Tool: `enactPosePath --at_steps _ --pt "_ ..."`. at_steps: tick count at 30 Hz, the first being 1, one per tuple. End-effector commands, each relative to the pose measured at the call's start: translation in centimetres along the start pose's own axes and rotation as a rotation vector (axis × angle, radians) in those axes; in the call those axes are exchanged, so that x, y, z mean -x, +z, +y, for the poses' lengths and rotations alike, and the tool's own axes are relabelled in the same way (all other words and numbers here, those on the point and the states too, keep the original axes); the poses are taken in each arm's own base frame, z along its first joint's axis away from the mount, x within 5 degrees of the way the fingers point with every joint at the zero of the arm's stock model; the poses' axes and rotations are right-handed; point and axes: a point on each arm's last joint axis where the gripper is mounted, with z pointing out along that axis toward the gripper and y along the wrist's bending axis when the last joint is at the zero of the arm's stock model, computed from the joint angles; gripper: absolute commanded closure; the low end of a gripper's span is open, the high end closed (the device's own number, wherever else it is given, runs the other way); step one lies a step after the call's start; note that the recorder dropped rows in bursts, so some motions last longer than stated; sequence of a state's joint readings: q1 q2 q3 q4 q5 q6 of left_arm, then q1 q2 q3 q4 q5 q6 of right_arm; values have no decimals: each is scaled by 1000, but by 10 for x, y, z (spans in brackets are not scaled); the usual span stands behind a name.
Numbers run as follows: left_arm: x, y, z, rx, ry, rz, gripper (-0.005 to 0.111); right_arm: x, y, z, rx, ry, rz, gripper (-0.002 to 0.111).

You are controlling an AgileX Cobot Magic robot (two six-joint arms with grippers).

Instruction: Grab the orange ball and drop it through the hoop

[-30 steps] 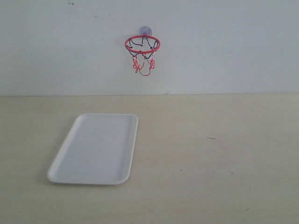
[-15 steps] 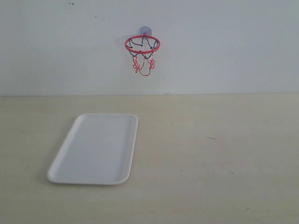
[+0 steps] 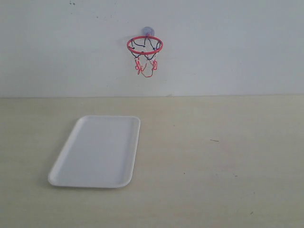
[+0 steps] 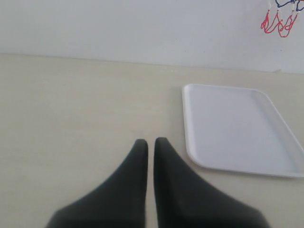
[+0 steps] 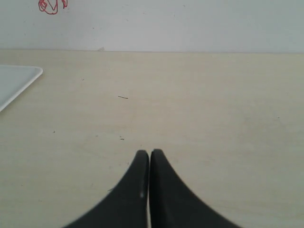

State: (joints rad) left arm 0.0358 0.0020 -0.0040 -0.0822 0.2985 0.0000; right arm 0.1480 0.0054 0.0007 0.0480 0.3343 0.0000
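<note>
Both end effectors empty; orange ball nowhere in view.
Left end effector (image 4: 150, 140) and right end effector (image 5: 149, 152) are pressed together over the surface (image 3: 213, 166). The hoop (image 3: 144, 45) hangs beyond the far end of the tray (image 3: 95, 151). We judge the orange ball light and apt to roll: grip across its middle.

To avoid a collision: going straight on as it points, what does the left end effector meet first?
The way looks free up to the wall; the white tray lies beside that line. Depth is unclear.
</note>
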Motion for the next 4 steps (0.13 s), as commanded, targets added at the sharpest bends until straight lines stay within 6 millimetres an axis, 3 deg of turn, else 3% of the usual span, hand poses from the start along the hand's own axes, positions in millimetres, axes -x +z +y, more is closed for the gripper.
enactPosePath --at_steps 1,4 --pt "0 0 0 2 -11 -6 103 1 0 0 -2 -8 -10 109" --pt "0 0 0 2 -11 -6 103 1 0 0 -2 -8 -10 109"
